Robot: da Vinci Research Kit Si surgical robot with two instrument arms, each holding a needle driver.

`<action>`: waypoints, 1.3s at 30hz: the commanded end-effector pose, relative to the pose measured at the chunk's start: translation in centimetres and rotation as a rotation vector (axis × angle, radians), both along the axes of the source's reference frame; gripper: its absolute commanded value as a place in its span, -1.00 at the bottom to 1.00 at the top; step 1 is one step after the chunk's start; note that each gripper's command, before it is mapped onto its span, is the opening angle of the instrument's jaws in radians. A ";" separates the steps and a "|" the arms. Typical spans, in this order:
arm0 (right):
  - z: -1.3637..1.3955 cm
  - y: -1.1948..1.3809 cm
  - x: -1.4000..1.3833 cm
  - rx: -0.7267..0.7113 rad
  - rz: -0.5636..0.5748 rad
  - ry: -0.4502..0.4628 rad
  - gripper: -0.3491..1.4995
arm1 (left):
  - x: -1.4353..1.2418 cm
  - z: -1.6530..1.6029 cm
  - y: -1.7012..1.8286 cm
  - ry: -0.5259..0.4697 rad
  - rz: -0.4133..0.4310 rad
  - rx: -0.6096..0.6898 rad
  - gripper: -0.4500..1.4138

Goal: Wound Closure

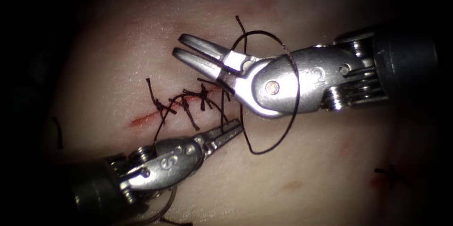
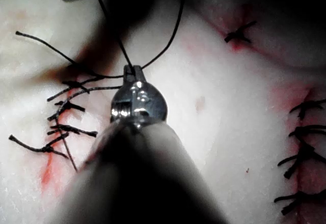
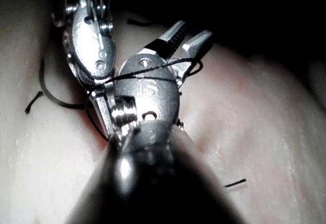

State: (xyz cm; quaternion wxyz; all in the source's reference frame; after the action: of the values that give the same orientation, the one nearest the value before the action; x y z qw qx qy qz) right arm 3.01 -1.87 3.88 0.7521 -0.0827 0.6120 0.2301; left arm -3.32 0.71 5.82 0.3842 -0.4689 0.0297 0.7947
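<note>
The short red cut (image 1: 188, 105) in the pale pork-belly tissue (image 1: 306, 169) already carries several dark knotted stitches (image 1: 196, 101) with cut tails standing up. Its left end, judging by the red fluid (image 1: 141, 121) showing there, looks not yet closed, so I judge the job well along but unfinished.

The right arm's silver needle driver (image 1: 200, 56) reaches in from the right, far of the cut. Its fingers (image 1: 198, 43) stand narrowly apart and hold nothing. A loop of thin black thread (image 1: 283, 127) is draped around its wrist.

The left arm's smaller steel needle driver (image 1: 225, 134) comes up from the near left. Its fingers are closed on the thread just near of the cut; the left wrist view shows the strand pinched at the tips (image 2: 133, 72). I cannot make out the needle.
</note>
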 end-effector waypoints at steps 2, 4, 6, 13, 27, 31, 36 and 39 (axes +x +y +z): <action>0.21 -0.04 0.00 0.063 0.037 -0.020 0.31 | -0.04 -0.02 -0.05 -0.002 -0.002 0.005 -1.00; 0.32 -0.05 -0.07 0.107 0.078 -0.037 0.31 | -0.02 -0.09 -0.12 0.003 0.003 0.003 -1.00; 0.42 -0.05 -0.13 0.152 0.109 -0.038 0.20 | 0.00 -0.15 -0.17 0.010 0.013 -0.003 -1.00; 0.86 0.07 -0.36 0.407 0.219 -0.025 -0.31 | 0.10 -0.37 -0.33 0.020 0.026 -0.016 -1.00; 1.46 0.35 -0.41 0.530 0.317 -0.253 0.20 | 0.03 -0.64 -0.36 0.034 0.055 -0.035 -1.00; 1.59 0.39 -0.34 0.573 0.326 -0.289 -0.04 | 0.01 -0.69 -0.37 0.036 0.063 -0.040 -1.00; 1.69 0.39 -0.24 0.613 0.320 -0.306 -0.94 | 0.04 -0.77 -0.35 0.037 0.072 -0.041 -1.00; 1.67 0.38 -0.22 0.637 0.317 -0.318 -1.00 | 0.14 -0.80 -0.25 0.019 0.065 -0.042 -1.00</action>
State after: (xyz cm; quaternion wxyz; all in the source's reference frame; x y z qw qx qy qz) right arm 2.72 -1.44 5.53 0.7808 0.0253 0.3639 0.5072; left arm -3.10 0.49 4.96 0.3493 -0.4696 0.0360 0.8101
